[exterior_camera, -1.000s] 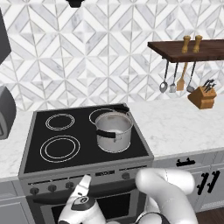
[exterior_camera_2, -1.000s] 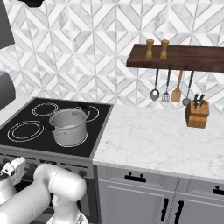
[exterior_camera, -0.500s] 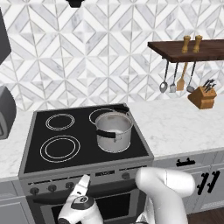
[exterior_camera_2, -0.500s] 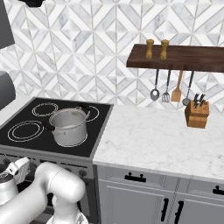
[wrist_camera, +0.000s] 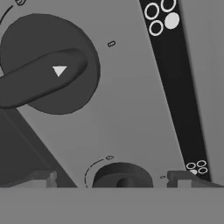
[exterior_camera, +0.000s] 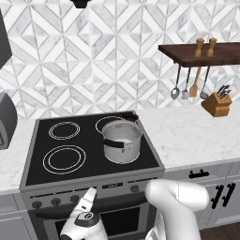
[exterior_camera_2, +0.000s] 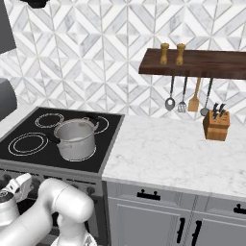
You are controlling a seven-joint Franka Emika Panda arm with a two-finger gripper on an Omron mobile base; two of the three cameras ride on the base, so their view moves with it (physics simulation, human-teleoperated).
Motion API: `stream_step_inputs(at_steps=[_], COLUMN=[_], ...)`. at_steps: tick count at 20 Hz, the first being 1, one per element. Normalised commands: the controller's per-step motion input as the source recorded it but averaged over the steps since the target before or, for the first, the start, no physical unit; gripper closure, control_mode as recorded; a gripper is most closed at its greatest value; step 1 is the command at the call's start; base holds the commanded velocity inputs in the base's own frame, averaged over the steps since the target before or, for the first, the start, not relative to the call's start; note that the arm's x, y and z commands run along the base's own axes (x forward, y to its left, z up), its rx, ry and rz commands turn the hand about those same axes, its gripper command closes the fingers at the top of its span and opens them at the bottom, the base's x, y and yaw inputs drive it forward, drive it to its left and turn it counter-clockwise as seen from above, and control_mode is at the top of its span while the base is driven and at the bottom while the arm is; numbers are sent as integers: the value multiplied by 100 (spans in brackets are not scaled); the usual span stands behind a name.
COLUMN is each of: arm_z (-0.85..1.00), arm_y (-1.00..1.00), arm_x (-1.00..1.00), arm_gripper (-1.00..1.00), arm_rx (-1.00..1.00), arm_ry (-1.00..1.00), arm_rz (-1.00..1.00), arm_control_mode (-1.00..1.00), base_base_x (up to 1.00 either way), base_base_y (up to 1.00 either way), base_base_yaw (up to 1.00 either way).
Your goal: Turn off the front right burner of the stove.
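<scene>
Presently, left to right. Toaster oven (exterior_camera: 6,119): grey, at the far left edge on the marble tabletop (exterior_camera: 197,133). Stove (exterior_camera: 89,187): grey steel, black glass top, row of small dark knobs (exterior_camera: 56,201) along its front panel. Front left zone (exterior_camera: 64,159): large double ring. Front right burner (exterior_camera: 140,157): near right corner of the glass, mostly under a steel pot (exterior_camera: 122,140). End effector (exterior_camera: 87,200): low against the stove's front panel, just beside the knobs; its fingers are spread. Hand view: large dark knob (wrist_camera: 48,65) bearing a white triangle, a smaller knob (wrist_camera: 122,176) below. Far right: wooden shelf (exterior_camera: 201,54), hanging utensils (exterior_camera: 190,84), knife block (exterior_camera: 217,102).
</scene>
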Motion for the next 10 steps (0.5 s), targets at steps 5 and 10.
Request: stream_step_inputs(at_steps=[5, 10], arm_z=[0, 0], arm_y=[-12, 0], arm_x=[0, 0], arm_gripper=[-100, -100], arm_rx=[1, 0], arm_ry=[0, 0], arm_rz=[0, 0], arm_control_mode=[-100, -100], base_base_x=[0, 0], base_base_y=[0, 0], base_base_yaw=[0, 0])
